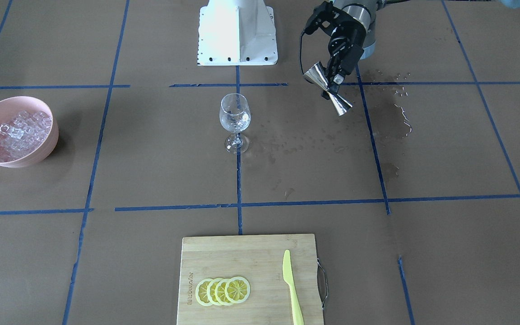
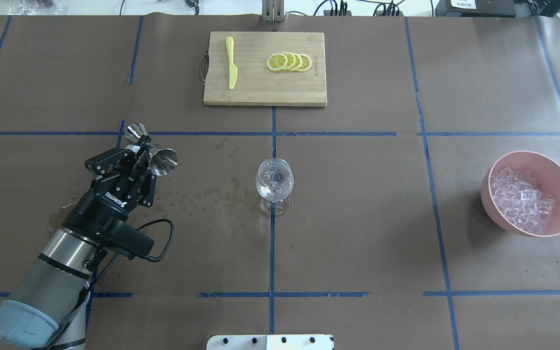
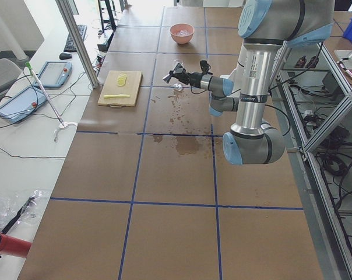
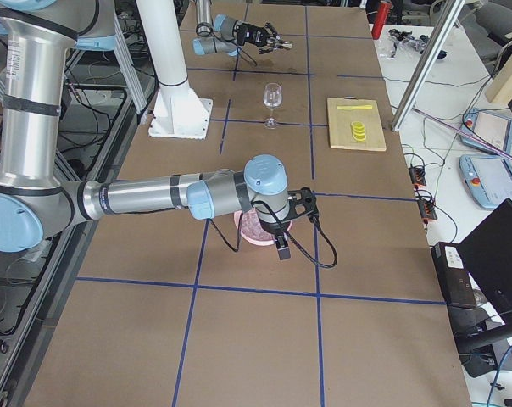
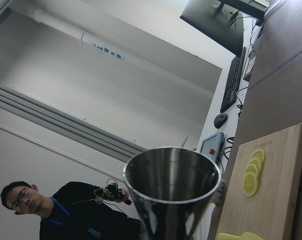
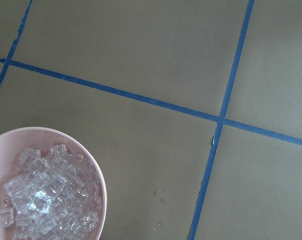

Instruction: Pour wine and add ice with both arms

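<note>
Wine glass [image 2: 274,182] stands upright at the middle of the desk [image 2: 358,243], with what may be a little clear liquid in its bowl. The left gripper [image 2: 145,151] has its jaws closed on the waist of a steel jigger [image 2: 164,162], which is tipped on its side well apart from the glass. Wet spots [image 2: 212,194] lie between them.

The left wrist view alone looks into the jigger's cup, and it is bare steel, so I judge the pour done and the ice step next. The ice [image 2: 523,199] is heaped in a pink bowl [image 1: 43,151] far to the robot's right.

Only the exterior right view shows the right gripper [image 4: 281,246], above that bowl, and I cannot tell how its jaws stand. Its wrist view puts the bowl low and left, so it probably needs centring before descending for a cube.
</note>
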